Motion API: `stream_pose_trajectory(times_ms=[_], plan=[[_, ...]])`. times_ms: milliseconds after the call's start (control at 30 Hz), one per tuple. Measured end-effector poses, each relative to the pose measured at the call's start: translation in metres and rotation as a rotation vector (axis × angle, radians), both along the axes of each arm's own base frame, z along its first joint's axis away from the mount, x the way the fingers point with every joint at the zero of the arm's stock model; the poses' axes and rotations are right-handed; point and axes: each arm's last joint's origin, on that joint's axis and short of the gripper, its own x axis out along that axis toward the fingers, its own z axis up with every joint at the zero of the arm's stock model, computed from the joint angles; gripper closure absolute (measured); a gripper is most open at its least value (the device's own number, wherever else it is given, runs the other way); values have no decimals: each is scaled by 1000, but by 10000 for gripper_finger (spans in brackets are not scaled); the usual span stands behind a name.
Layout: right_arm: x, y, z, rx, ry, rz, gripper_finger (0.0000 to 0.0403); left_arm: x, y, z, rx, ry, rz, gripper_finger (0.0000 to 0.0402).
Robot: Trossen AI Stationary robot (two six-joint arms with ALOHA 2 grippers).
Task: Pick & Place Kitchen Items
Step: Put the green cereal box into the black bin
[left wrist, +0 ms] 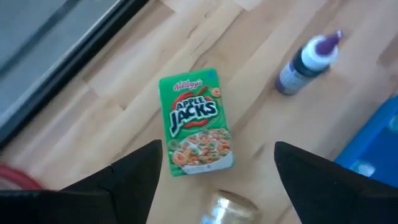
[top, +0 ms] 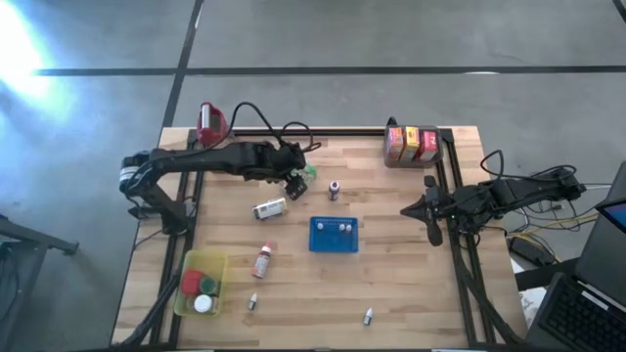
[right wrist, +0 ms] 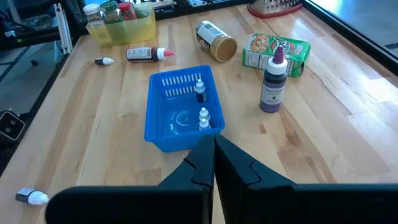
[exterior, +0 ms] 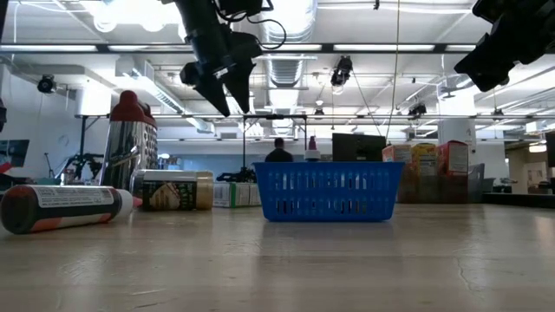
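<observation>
A green Apple Jacks carton [left wrist: 196, 121] lies flat on the table, left of a purple bottle [left wrist: 308, 62] that stands upright. My left gripper [left wrist: 217, 180] hangs open above the carton and touches nothing; it is well clear of the table in the low view [exterior: 227, 87]. A jar [top: 269, 208] lies on its side just nearer the front edge. The blue basket [top: 334, 235] sits mid-table with three tiny white-capped bottles [right wrist: 200, 102] standing in it. My right gripper [right wrist: 214, 155] waits shut at the table's right side [top: 430, 210], holding nothing.
A yellow bin [top: 201, 284] with round lids sits front left, a red sauce bottle [top: 262, 262] lying beside it. Two tiny bottles [top: 252, 303] [top: 368, 315] lie near the front edge. Red and orange cartons [top: 411, 144] stand back right, and a red-topped grater [top: 210, 122] back left.
</observation>
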Motion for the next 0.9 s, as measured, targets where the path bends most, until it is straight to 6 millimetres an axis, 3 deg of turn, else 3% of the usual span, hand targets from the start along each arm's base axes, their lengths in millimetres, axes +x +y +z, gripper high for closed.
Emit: stream_pose_trajectory(times_ms=[100,333,567,767,900], plan=[[0,0,0,0,0,0,394,0,0,0,-36,-37,67,72],[0,0,0,-2,1,1,394,3,-6,1,62,-3,-5,43],[-4,5,4,49,-25,193,394,1,-5,1,109,17,27,40],[-3,5,3,45,-12,187,394,2,-5,1,110,14,27,41],[-1,1,2,-25,-11,48,394,2,-4,2,111,8,27,41]])
